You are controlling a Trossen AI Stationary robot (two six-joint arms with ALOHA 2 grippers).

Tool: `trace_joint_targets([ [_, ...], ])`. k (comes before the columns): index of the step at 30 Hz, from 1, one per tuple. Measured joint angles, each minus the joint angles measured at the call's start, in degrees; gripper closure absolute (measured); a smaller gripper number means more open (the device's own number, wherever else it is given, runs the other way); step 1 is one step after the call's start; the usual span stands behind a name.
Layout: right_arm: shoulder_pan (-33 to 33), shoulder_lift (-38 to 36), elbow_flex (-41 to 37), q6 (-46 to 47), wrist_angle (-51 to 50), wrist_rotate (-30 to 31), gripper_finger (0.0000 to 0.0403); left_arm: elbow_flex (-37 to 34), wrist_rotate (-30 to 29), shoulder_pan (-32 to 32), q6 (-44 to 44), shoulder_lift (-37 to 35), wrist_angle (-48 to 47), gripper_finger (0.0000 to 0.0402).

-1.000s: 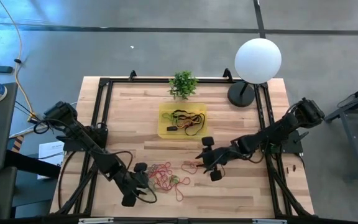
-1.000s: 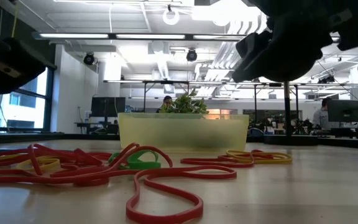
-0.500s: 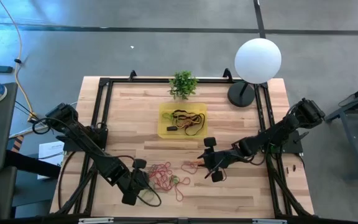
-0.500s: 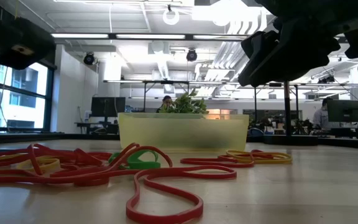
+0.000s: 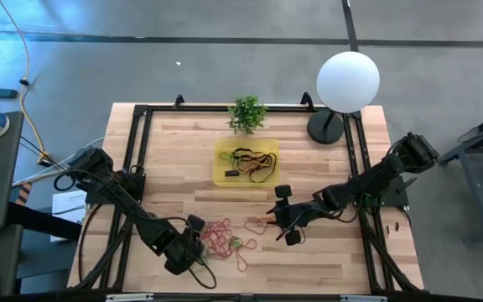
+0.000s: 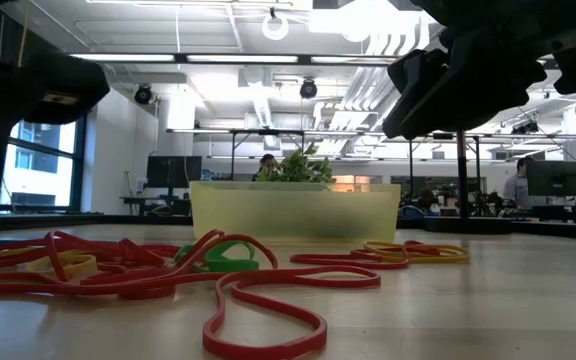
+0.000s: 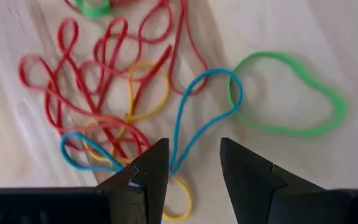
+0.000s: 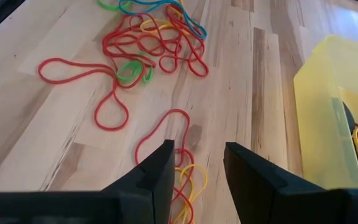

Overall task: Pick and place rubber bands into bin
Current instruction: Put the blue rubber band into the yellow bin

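Loose rubber bands (image 5: 222,237), red, green, yellow and blue, lie tangled on the wooden table near its front. A smaller red and yellow cluster (image 5: 256,224) lies to their right. The yellow bin (image 5: 246,164) sits at mid-table and holds several bands. My left gripper (image 5: 189,243) is open at the pile's left edge, pointing steeply down. In the left wrist view its fingers (image 7: 194,165) straddle a blue band (image 7: 197,118), beside a green band (image 7: 284,93). My right gripper (image 5: 279,216) is open over the small cluster (image 8: 182,180), slanting down.
A small potted plant (image 5: 247,113) stands behind the bin. A white globe lamp (image 5: 348,81) stands at the far right corner. Black frame rails (image 5: 137,159) run along the table's sides. Bare wood lies between the bands and the bin (image 8: 334,124).
My left gripper has tipped more steeply downward and rolled about its own axis, staying at the left edge of the pile. In the low view it has come farther in from the left. The bands have not moved.
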Motion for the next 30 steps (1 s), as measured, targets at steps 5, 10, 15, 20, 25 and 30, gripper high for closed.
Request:
trace_joint_targets([
  [5, 0.00, 0.00, 0.00, 0.09, 0.01, 0.00, 0.0273, 0.01, -0.16, 0.00, 5.57, -0.02, 0.47, 0.0268],
  [10, -0.01, 0.00, 0.00, 0.10, 0.03, 0.00, 0.0274, 0.02, 0.14, 0.00, 13.48, 0.69, 2.54, 0.0268],
  [15, -0.04, 0.00, 0.00, 0.32, 0.02, 0.00, 0.0274, 0.01, 4.38, 1.25, 20.73, 2.29, 6.64, 0.0268],
  [20, -0.04, 0.00, 0.00, 1.06, 0.01, 0.11, 0.0274, -0.01, 6.37, 3.07, 25.27, 3.08, 6.90, 0.0268],
  [25, -0.04, 0.00, 0.00, 1.43, -0.27, 0.44, 0.0274, 0.01, 9.34, 4.65, 28.50, 3.06, 6.31, 0.0268],
  [30, -0.04, 0.00, 0.00, 1.43, -0.60, 0.94, 0.0274, 0.01, 11.54, 4.86, 31.24, 3.06, 5.64, 0.0268],
])
